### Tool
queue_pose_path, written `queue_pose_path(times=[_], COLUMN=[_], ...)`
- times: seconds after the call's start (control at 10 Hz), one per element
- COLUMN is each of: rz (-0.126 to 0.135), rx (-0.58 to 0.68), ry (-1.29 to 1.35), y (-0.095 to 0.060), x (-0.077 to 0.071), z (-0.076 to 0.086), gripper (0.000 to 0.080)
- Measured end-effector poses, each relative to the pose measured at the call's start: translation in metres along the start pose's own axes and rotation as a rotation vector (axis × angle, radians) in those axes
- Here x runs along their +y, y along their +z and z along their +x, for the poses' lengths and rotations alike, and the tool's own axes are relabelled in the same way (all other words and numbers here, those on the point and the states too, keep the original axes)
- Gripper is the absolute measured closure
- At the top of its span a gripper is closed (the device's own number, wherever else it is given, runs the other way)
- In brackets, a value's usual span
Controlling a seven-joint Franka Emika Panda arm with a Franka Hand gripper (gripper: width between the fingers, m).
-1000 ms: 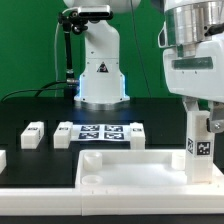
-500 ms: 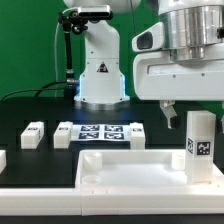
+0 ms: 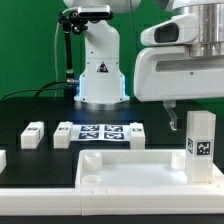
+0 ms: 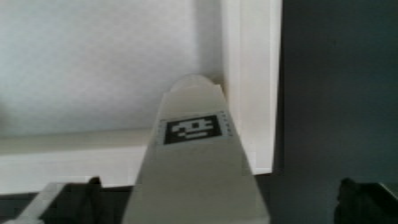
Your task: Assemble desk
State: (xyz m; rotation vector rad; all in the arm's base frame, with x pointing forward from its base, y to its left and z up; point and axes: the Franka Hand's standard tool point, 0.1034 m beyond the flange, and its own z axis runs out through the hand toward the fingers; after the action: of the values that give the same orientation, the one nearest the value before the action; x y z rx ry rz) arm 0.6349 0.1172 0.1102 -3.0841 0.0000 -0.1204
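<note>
Claw (image 4: 217,205) wide open, gripping nothing. It hangs over the leg (image 3: 200,140), fingers (image 3: 170,113) apart on either side of the leg's top, clear of it. Leg stands upright on the desk top (image 3: 120,165) at the exterior view's right end. Desk top lies flat along the table (image 3: 30,105) front edge.

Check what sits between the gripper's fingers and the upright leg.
Nothing. In the wrist view the fingers of the open gripper flank the leg with a bare gap on each side. The exterior view agrees.
</note>
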Motion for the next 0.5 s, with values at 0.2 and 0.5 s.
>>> queue_pose_path(times=[0.2, 0.5], rz=[-0.001, 0.000], rx=[0.002, 0.001], ry=[0.008, 0.216], y=[0.0000, 0.0002], x=[0.0021, 0.0032], z=[0.0005, 0.0003], gripper=[0.0150, 0.0509])
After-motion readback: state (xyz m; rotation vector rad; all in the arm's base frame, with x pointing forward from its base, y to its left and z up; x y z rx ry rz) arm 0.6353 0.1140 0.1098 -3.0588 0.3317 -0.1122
